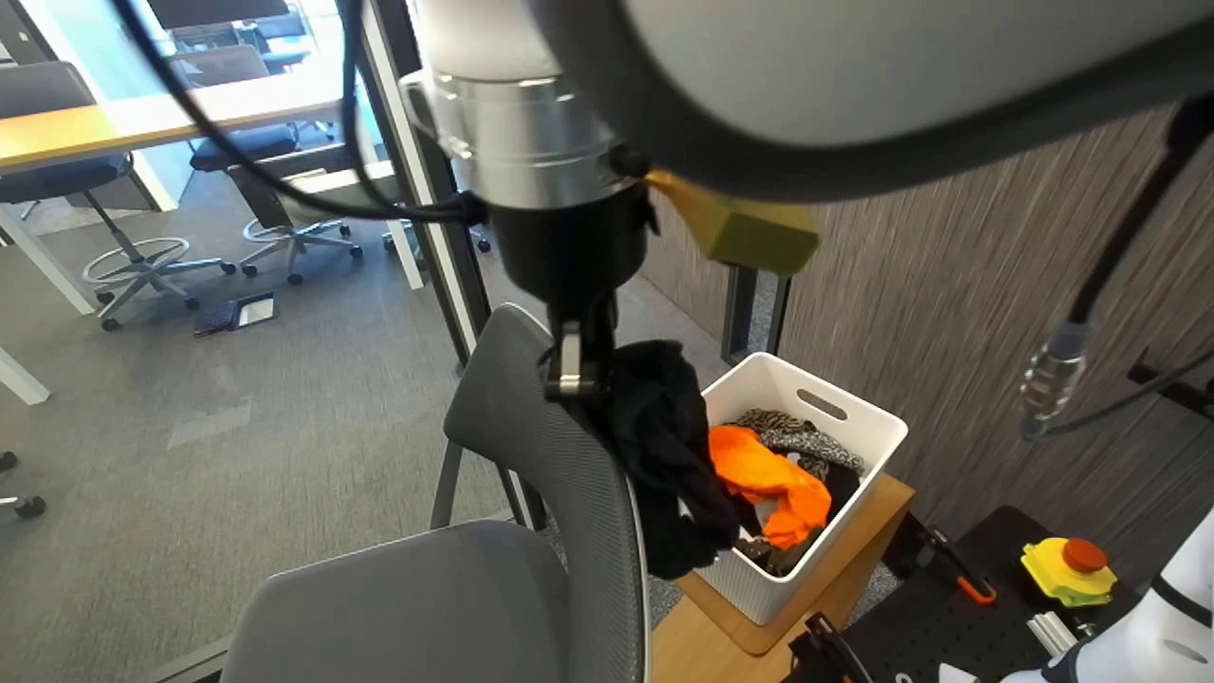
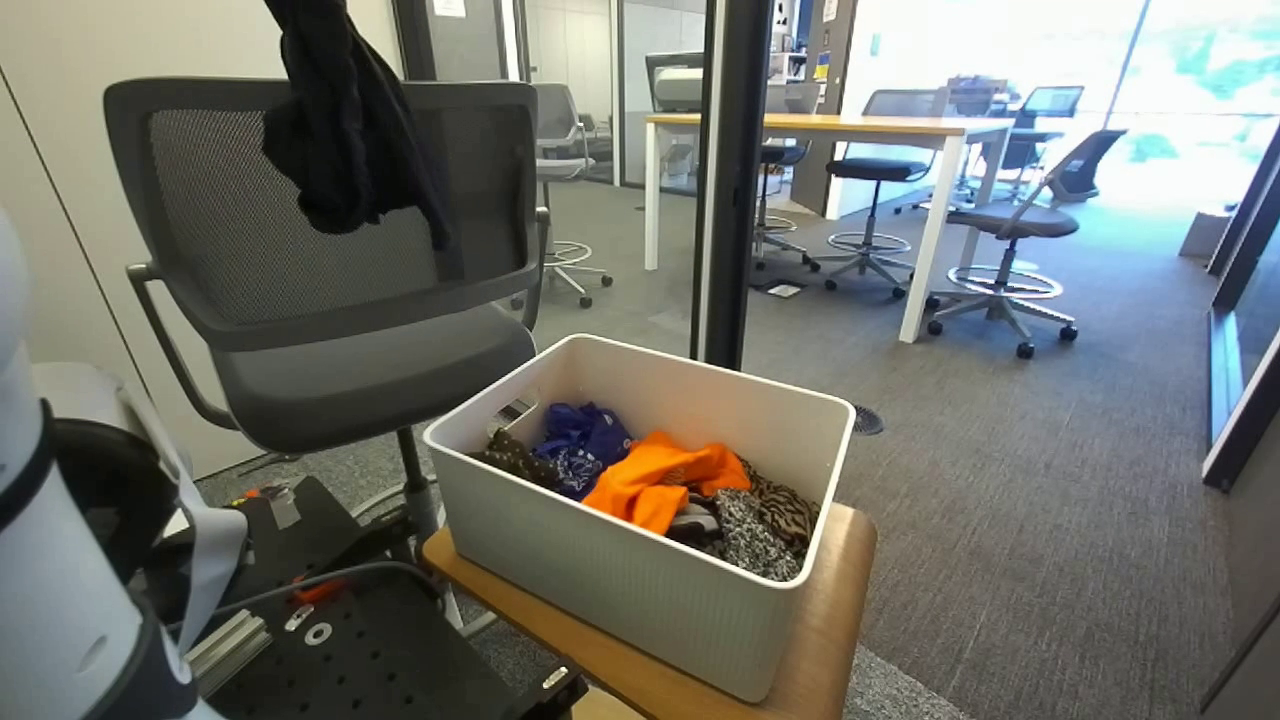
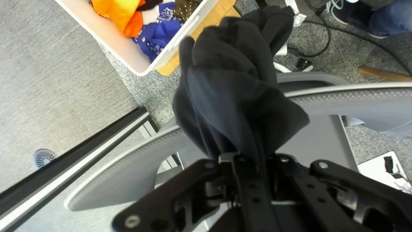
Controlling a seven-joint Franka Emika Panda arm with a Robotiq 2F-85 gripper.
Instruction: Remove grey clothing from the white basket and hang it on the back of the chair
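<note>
A dark grey, nearly black piece of clothing (image 1: 659, 427) hangs bunched from my gripper (image 1: 574, 379). It also shows in an exterior view (image 2: 350, 130) and in the wrist view (image 3: 231, 80). My gripper (image 3: 248, 161) is shut on its upper end, just above the top edge of the grey chair's back (image 1: 569, 465). The cloth hangs down on the basket side of the mesh back (image 2: 220, 220); I cannot tell whether it touches it. The white basket (image 2: 620, 560) stands beside the chair, also seen in an exterior view (image 1: 858, 403). The gripper is out of frame there, above the cloth.
The basket holds orange cloth (image 2: 660, 475), blue cloth (image 2: 585, 435) and grey speckled cloth (image 2: 755, 540). It sits on a wooden stand (image 1: 825, 588). A dark frame post (image 2: 725, 200) stands close to the chair. A black base plate with tools (image 2: 350, 620) lies near the robot.
</note>
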